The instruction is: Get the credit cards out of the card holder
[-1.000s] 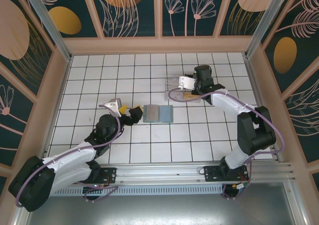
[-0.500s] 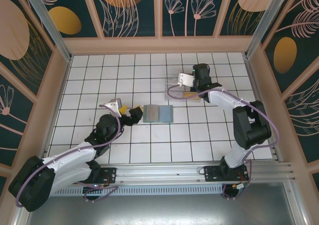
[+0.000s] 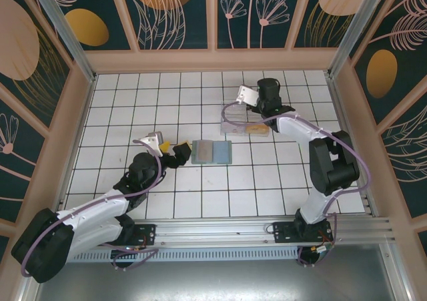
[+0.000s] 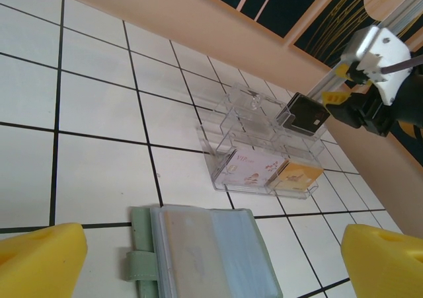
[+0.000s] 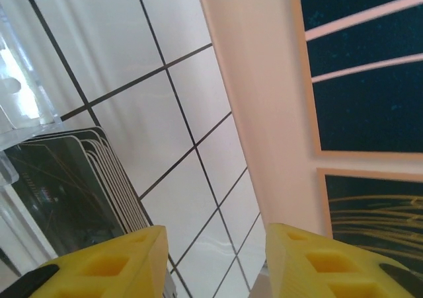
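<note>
Currently you've got the card holder [image 3: 211, 151] lying open and flat on the white tiled table [image 3: 133, 101], about mid-table, clear sleeves facing up w/ a green tab [image 4: 142, 266] at its left edge. Your L gripper [image 3: 175, 149] sits just left of it, well above the tiles. Its fingers [image 4: 39, 258] are spread wide & released, nothing clamped. In the L wrist view the holder lies between and ahead of the two yellow tips; neither tip touches it. Farther off & to the right is the clear tray [image 3: 227, 114], well apart from the holder. In it you have a pale printed card [image 4: 254, 169] and an orange card [image 4: 299, 176] lying side by side in the near compartment. A stack of dark cards [image 4: 305, 113] stands tilted in the far right compartment. Your R gripper [image 5: 215, 235] hangs at the tray's far right corner, just beside that dark stack. Its yellow fingers [image 5: 106, 265] stand apart w/ bare tile and the peach wall [image 5: 251, 80] showing thru the gap, so it's released, gripping nothing. In the R wrist view the dark stack sits left of the gap, not between the pads.
</note>
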Robot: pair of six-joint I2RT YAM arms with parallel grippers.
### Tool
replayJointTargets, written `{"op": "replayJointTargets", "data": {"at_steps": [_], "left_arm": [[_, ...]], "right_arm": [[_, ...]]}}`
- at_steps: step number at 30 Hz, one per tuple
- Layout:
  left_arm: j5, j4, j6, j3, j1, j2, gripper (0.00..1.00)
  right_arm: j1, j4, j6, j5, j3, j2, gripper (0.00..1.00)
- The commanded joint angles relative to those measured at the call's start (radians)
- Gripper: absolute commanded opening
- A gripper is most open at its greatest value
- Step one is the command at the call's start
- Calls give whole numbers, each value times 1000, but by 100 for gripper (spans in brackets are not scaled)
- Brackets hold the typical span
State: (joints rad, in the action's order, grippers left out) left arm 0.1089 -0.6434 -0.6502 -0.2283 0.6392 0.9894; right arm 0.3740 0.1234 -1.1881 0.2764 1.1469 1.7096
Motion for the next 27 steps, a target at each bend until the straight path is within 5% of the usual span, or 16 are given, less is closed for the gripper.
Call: {"op": "replayJointTargets", "data": {"at_steps": [1,8,16,27], "left_arm": [[-26,10,0,-38,-10,17,99],[-53,66,-20,-93,-10,103,98],[-52,105,35,-142,-10,206,95],[-90,194,-57,-238,-9,309,78]], "right_arm": [[16,8,214,17,-20,-116,45],[100,-198,810,-3,30,-213,43],[164,-245,1473,-152,-108,-276,46],[281,-16,1694,-337,-395,-214,41]]}}
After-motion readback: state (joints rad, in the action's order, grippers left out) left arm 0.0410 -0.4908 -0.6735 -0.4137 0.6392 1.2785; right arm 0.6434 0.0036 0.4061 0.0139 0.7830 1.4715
